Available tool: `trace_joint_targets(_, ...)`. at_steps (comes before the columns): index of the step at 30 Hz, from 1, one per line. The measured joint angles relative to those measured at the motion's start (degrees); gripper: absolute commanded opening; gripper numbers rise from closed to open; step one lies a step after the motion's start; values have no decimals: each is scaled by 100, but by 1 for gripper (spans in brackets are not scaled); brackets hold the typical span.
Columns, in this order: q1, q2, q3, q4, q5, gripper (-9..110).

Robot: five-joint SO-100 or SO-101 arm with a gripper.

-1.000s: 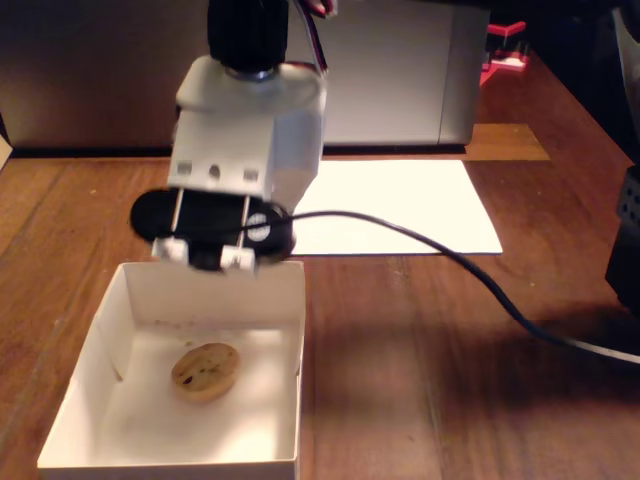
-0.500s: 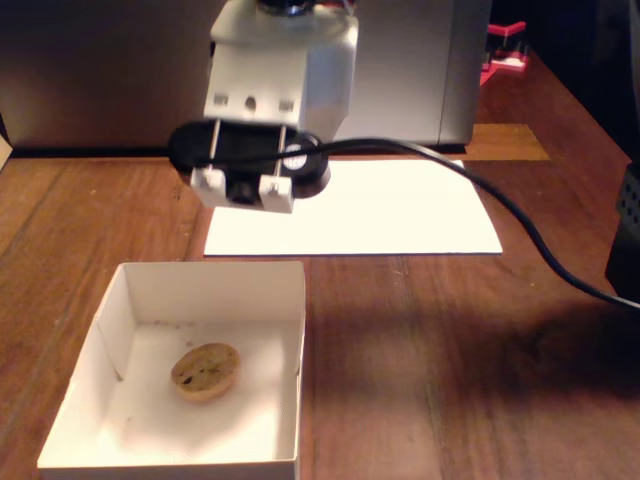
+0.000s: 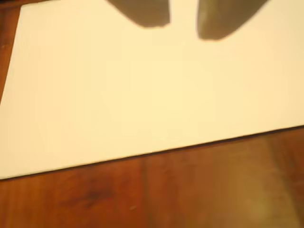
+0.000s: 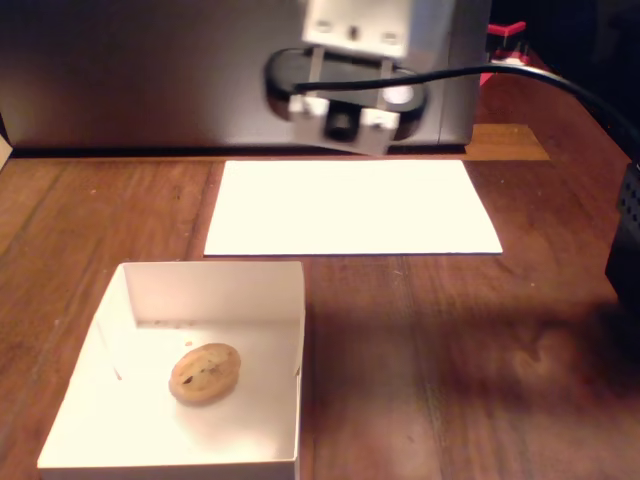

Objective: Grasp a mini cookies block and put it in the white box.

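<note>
We see a golden-brown cookie (image 4: 205, 373) with dark specks, a white box (image 4: 290, 310), a white paper sheet (image 4: 350, 208), a reddish-brown wood table (image 4: 480, 360), a black cable (image 4: 560, 85), and grey fingers (image 3: 147, 12).

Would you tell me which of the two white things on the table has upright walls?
The white box nearest the fixed camera, holding the cookie; the paper sheet behind it lies flat.

Dim warm light; paper sheet (image 4: 350, 205) glares, wrist view blurred
</note>
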Motion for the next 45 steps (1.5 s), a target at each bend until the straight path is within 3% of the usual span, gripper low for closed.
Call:
trace_joint_targets(16, 264, 3516, 4245, -1055, 0, 0)
trace_joint_targets(45, 220, 6820, 7972, -2004, 0, 0)
